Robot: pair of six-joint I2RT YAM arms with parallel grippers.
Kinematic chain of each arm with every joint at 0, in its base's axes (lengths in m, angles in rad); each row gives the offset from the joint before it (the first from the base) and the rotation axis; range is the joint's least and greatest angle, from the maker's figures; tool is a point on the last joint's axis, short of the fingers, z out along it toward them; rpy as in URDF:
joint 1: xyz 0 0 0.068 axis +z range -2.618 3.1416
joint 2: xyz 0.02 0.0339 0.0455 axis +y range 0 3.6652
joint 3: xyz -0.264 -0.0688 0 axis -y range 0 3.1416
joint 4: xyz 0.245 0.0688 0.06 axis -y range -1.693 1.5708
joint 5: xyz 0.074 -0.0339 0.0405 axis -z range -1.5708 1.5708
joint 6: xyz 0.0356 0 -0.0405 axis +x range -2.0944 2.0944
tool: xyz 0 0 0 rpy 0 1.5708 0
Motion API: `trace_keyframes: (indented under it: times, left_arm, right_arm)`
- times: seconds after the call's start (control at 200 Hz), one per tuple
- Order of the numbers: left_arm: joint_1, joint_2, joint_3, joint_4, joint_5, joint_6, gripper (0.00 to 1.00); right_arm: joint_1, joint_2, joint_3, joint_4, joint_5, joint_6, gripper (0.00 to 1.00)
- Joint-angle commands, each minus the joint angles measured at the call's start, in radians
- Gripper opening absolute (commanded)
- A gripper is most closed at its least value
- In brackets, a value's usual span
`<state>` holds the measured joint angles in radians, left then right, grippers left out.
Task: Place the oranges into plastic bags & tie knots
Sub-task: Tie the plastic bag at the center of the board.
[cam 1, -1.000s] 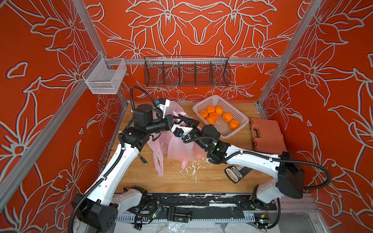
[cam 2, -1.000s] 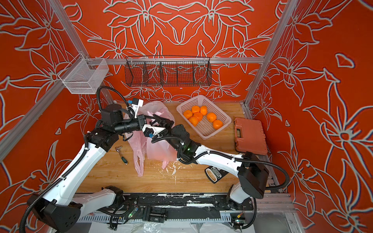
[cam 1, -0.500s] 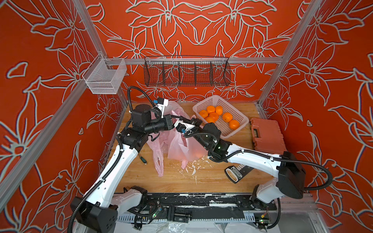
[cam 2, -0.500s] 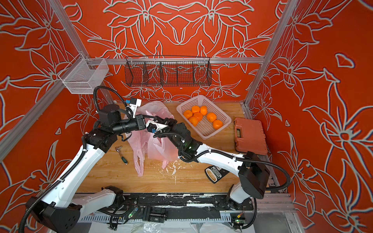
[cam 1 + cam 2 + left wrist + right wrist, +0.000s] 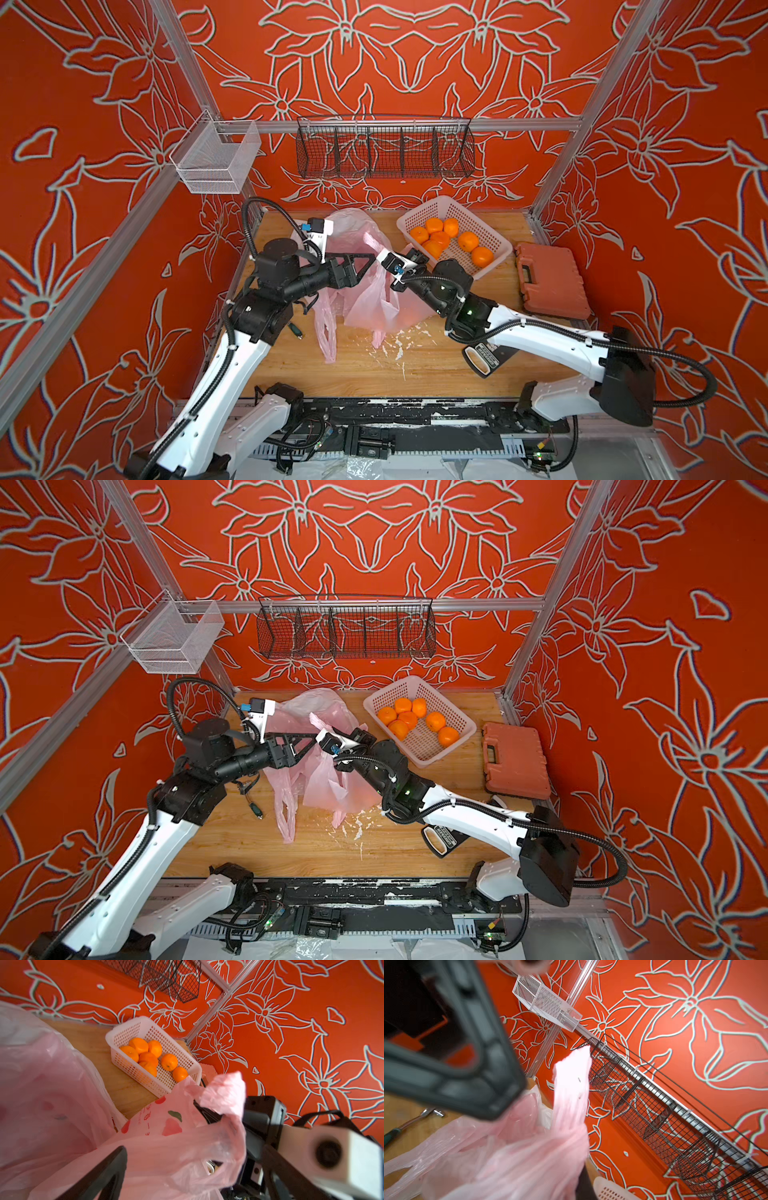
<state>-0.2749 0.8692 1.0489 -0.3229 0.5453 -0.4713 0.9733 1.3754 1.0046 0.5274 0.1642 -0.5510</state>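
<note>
- Pink film printed with red peaches makes up the plastic bag [image 5: 374, 303] at the middle of the wooden table [image 5: 436, 370]. It stands drawn up into a peak because its top is pinched from above.
- The right gripper [image 5: 208, 1113] is clamped tight on the bag's gathered handle, and one strap end [image 5: 369, 241] pokes up free past the grip. Holding it high keeps the mouth bunched, which I read as preparation for tying.
- The left gripper [image 5: 195, 1149] is spread as wide as it goes and grips nothing. In the left wrist view, loose bag film lies between its fingers [image 5: 116, 1159], just beside the right gripper. It looks placed to take hold of another strap.
- No knot shows on this bag, so that step is not yet done.
- Seven oranges [image 5: 468, 241] lie in the white perforated basket [image 5: 505, 249] at the back of the table, well apart from both grippers. A warm tint low in the held bag may be fruit inside, but I cannot tell.
- A second pink bag [image 5: 326, 332] lies flat beside the held one, its handle loops towards the front edge.
- A milky white bag [image 5: 349, 218] sits crumpled behind them.
- An orange tool case [image 5: 548, 278] rests beyond the basket.
- White film scraps [image 5: 399, 345] litter the wood in front of the held bag.
</note>
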Motion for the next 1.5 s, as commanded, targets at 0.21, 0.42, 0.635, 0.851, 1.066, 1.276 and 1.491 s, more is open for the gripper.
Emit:
trace_keyframes:
  times: [0.21,0.42,0.635,0.851,1.066,1.276,1.491]
  left_arm:
    - [-0.173,-0.174,-0.177,0.123,0.219,0.344,0.48]
    - [-0.362,-0.052,-0.154,0.085,0.100,0.481,0.09]
    - [-0.394,0.066,-0.171,0.206,0.023,0.495,0.00]
    - [-0.400,0.167,-0.155,0.306,-0.092,0.507,0.00]
    - [-0.399,0.230,-0.166,0.358,-0.300,0.515,0.00]
    - [-0.399,0.254,-0.176,0.387,-0.412,0.555,0.00]
    - [-0.369,0.240,-0.202,0.410,-0.468,0.547,0.00]
  right_arm:
    - [-0.074,-0.049,0.079,-0.375,-0.118,0.265,0.00]
    - [-0.120,-0.049,0.118,-0.483,-0.217,0.376,0.00]
    - [-0.130,-0.046,0.156,-0.549,-0.248,0.401,0.00]
    - [-0.135,-0.054,0.177,-0.595,-0.257,0.422,0.00]
    - [-0.145,-0.068,0.199,-0.653,-0.284,0.462,0.00]
    - [-0.144,-0.080,0.233,-0.736,-0.297,0.490,0.00]
    - [-0.145,-0.099,0.252,-0.806,-0.337,0.521,0.00]
